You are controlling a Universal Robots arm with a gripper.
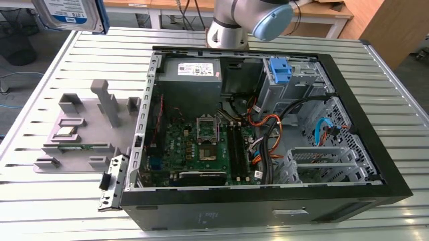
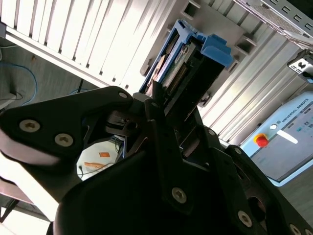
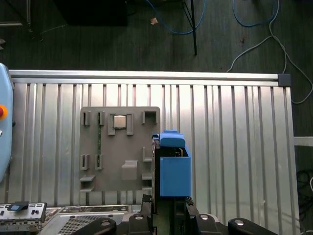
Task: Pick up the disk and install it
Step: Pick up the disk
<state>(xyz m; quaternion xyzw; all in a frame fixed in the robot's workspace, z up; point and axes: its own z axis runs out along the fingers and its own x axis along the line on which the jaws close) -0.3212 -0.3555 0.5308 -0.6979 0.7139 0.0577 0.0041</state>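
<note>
The disk (image 1: 69, 14), a silver drive with a white-and-blue label in a blue carrier, hangs in the air above the table's far corner at the exterior view's left. In the first wrist view I see the disk (image 3: 174, 169) edge-on, high over the slatted table, with my gripper (image 3: 168, 204) shut on its near end. In the second wrist view the disk (image 2: 188, 58) sticks out from between the black fingers (image 2: 159, 100) of my gripper (image 2: 171, 105).
An open computer case (image 1: 375, 150) lies on the slatted table (image 1: 54, 211), with a motherboard (image 1: 201, 145), cables and a blue bracket (image 1: 280, 70) inside. A grey fixture plate (image 1: 77, 123) carrying a small chip (image 1: 65, 131) lies at the exterior view's left. The arm's base (image 1: 231, 25) stands behind the case.
</note>
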